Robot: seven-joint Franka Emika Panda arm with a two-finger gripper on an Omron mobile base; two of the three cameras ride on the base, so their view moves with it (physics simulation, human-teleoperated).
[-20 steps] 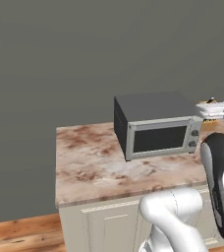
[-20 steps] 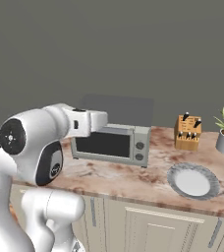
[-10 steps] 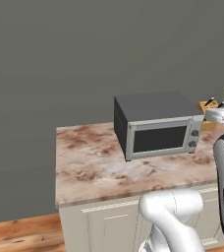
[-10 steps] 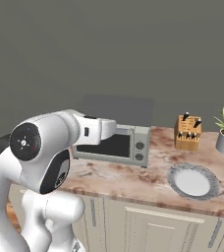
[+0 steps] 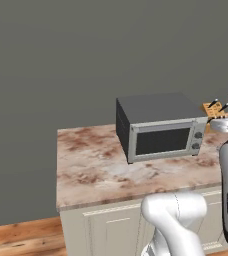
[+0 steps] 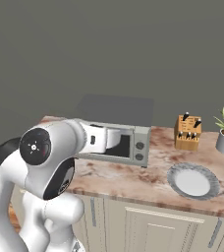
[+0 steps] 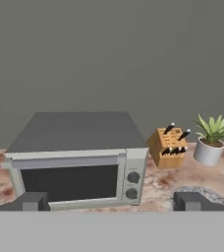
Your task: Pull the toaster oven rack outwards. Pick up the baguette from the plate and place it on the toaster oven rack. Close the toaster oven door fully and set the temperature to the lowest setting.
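Most of the task looks done: the toaster oven (image 5: 158,127) sits mid-frame in the left base view on the marbled surface (image 5: 93,167), and its door (image 7: 70,181) is shut, so the rack behind the dark glass stays out of sight. The plate (image 6: 192,180) lies at the right of the right base view, well apart from the oven; I cannot make out a baguette on it. The step in hand looks like the approach to the temperature knob. Next the pincer (image 7: 111,202) must reach the temperature knob and turn it to the lowest setting. Its tips stand wide apart, holding nothing, at the bottom of the hand view, facing the oven front. The forearm stretches level across the oven's front in the right base view.
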